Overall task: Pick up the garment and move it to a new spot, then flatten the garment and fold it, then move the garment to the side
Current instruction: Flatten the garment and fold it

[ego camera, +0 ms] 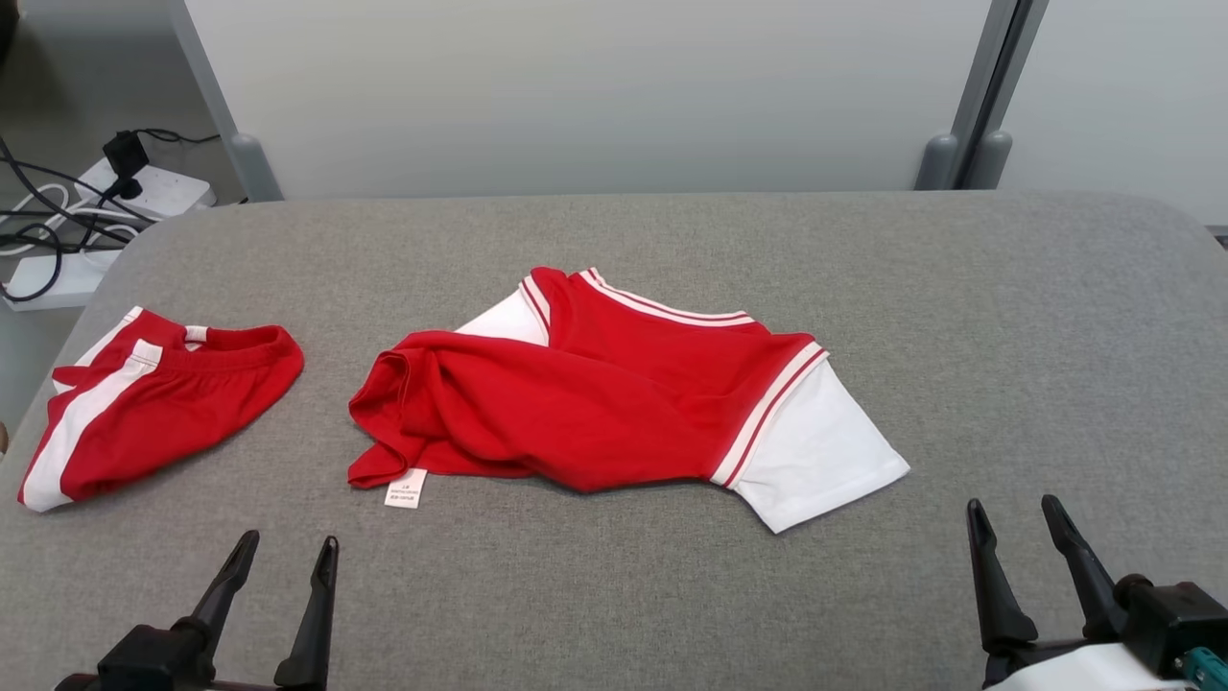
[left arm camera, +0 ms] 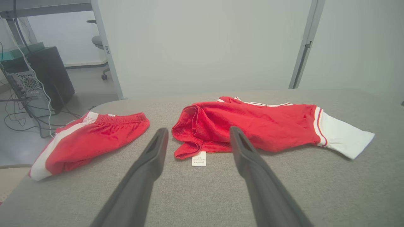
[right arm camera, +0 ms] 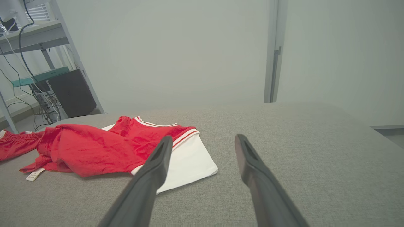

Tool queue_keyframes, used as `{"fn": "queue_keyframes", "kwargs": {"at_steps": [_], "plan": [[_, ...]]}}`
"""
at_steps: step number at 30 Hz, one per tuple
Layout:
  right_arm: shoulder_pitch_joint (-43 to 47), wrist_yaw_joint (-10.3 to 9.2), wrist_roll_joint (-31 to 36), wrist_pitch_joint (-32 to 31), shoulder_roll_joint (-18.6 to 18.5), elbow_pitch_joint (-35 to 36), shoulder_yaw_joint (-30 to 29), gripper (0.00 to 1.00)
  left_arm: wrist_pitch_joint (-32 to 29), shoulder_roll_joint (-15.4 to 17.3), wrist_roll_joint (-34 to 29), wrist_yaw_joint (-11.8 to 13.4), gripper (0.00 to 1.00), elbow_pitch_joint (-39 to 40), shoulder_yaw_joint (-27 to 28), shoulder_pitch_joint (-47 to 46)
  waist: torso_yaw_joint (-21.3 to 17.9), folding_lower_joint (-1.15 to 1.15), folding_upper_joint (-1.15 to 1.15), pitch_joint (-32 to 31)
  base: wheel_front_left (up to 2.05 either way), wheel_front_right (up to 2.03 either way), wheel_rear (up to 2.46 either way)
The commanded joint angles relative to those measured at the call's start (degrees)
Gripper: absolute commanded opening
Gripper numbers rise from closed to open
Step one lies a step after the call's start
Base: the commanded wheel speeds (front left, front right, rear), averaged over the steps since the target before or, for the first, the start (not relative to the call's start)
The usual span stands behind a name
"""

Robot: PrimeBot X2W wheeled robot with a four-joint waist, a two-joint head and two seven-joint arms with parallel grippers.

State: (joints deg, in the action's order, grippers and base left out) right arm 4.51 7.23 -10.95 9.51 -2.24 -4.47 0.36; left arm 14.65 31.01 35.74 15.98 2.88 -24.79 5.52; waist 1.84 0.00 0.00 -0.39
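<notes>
A crumpled red shirt with white sleeves [ego camera: 614,398] lies in the middle of the grey padded table [ego camera: 1007,317]; its white label [ego camera: 405,488] sticks out at its near left corner. The shirt [left arm camera: 252,126] also spreads just beyond my left fingers, and in the right wrist view the shirt [right arm camera: 104,149] lies to the left. My left gripper [ego camera: 288,552] hovers open near the table's front left edge, short of the shirt. My right gripper [ego camera: 1015,509] stands open at the front right, apart from the white sleeve [ego camera: 815,451]. Neither holds anything.
A pair of folded red shorts with a white stripe [ego camera: 153,403] lies at the table's left edge. Power strips and cables [ego camera: 86,211] sit on the floor beyond the left corner. A computer tower [left arm camera: 50,78] stands left of the table. Pale partition walls [ego camera: 595,86] rise behind.
</notes>
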Motion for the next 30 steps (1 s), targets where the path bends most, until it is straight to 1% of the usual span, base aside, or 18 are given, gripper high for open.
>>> {"fn": "queue_keyframes", "kwargs": {"at_steps": [1, 9, 14, 25, 30], "plan": [[-0.85, 0.25, -0.52, -0.12, -0.64, 1.64, 1.33, 1.00, 0.34, 1.17, -0.60, -0.52, 1.00, 0.63, 2.99, -2.67, -0.11, 0.00, 0.00, -0.37, 0.00, 0.00, 0.00], [-0.24, 0.25, -0.99, -0.26, -0.64, 1.76, 1.66, 1.00, 0.35, 0.50, -1.53, -1.77, 1.00, -0.37, 4.78, -2.90, -0.65, 0.00, 0.00, -1.30, 0.00, 0.00, 0.00], [-0.42, 0.25, -1.03, -0.26, -0.64, 1.87, 1.76, 1.00, 0.33, 0.50, -1.70, -1.91, 1.00, -0.71, 4.96, -2.78, -0.73, 0.00, 0.00, -1.23, 0.00, 0.00, 0.00], [-0.73, 0.25, -1.17, -0.14, -0.64, 1.80, 1.87, 1.00, 0.11, 0.56, -1.68, -1.36, 1.00, -0.60, 5.05, -2.80, -0.83, 0.00, 0.00, -0.98, 0.00, 0.00, 0.00], [-0.95, 0.25, -1.14, -0.21, -0.64, 1.87, 1.93, 1.00, -0.56, 1.07, -1.39, -1.59, 1.00, -0.37, 5.11, -3.43, -0.78, 0.00, 0.00, -0.65, 0.00, 0.00, 0.00]]}}
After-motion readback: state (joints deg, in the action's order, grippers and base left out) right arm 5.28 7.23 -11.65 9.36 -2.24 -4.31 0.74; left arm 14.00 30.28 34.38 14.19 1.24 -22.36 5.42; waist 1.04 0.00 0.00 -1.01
